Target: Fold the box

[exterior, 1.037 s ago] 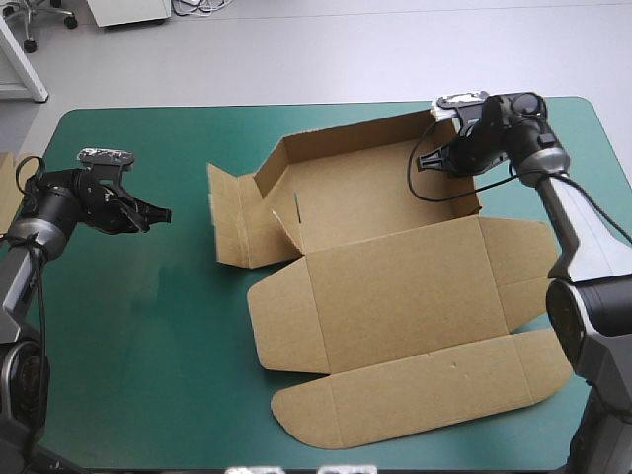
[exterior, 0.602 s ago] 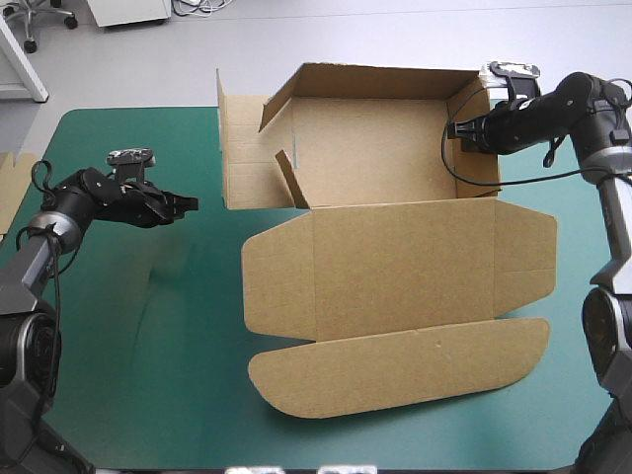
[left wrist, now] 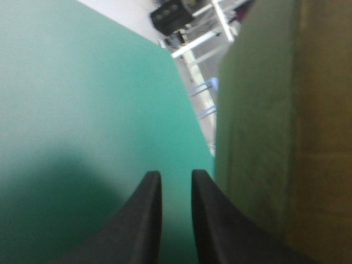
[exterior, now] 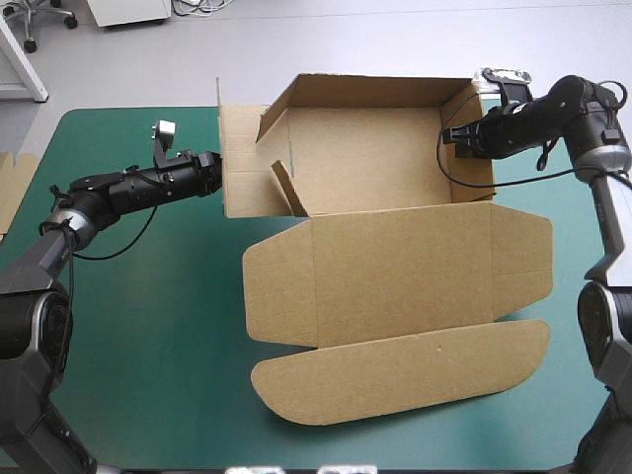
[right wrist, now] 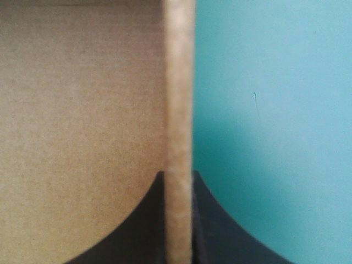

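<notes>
The brown box (exterior: pixel 395 267) lies mid-table with its tray end open upward and its lid and front flap flat toward the near edge. My right gripper (exterior: pixel 452 136) is at the tray's right wall. In the right wrist view that wall's edge (right wrist: pixel 179 99) runs between the black fingers, so the right gripper (right wrist: pixel 179 175) is shut on the box. My left gripper (exterior: pixel 215 170) reaches the loose flap at the tray's left end. In the left wrist view the left gripper (left wrist: pixel 176 175) is all but shut, with only teal-green cover in the slit. The board (left wrist: pixel 308 137) stands right beside it.
The teal-green cover (exterior: pixel 148 326) lies bare to the left of the box and along the near edge. A strip of more brown board (exterior: pixel 10 188) shows at the table's left edge.
The right gripper has raised the tray end a little. The left arm has stretched rightward until its gripper reached the box's left flap.
</notes>
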